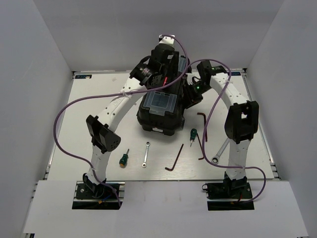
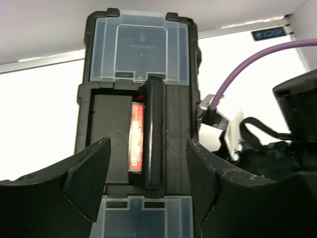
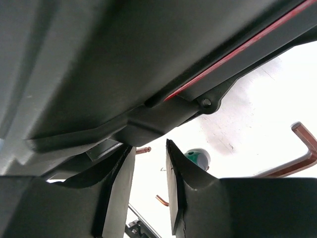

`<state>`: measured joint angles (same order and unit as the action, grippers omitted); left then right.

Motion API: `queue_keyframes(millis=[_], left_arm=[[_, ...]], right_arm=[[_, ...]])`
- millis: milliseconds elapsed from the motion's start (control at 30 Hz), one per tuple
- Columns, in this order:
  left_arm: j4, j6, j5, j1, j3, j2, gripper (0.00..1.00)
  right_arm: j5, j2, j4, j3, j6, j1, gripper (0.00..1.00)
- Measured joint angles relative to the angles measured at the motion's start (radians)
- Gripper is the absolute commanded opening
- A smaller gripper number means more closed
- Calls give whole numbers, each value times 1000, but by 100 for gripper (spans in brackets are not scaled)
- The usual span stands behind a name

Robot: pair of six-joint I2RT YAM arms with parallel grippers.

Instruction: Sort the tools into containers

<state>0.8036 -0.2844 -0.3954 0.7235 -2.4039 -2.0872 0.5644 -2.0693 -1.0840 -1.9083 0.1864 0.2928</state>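
Screwdriver (image 3: 198, 158) half-hidden beyond right end effector (image 3: 148, 145), barely parted, grasp unclear | left end effector (image 2: 147, 144) wide open, empty, over case (image 2: 109, 119) handle (image 2: 154, 129) | red label (image 2: 136, 139) unreadable

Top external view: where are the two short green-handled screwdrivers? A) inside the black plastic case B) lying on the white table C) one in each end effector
B: left green-handled screwdriver and right green-handled screwdriver both lie on the white table, outside the black plastic case.
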Motion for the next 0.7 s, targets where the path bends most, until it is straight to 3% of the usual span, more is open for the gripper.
queue_keyframes(millis=[700], left_arm=[[13, 105, 2, 0, -2, -132, 72]], right_arm=[[45, 33, 24, 69, -3, -58, 42]])
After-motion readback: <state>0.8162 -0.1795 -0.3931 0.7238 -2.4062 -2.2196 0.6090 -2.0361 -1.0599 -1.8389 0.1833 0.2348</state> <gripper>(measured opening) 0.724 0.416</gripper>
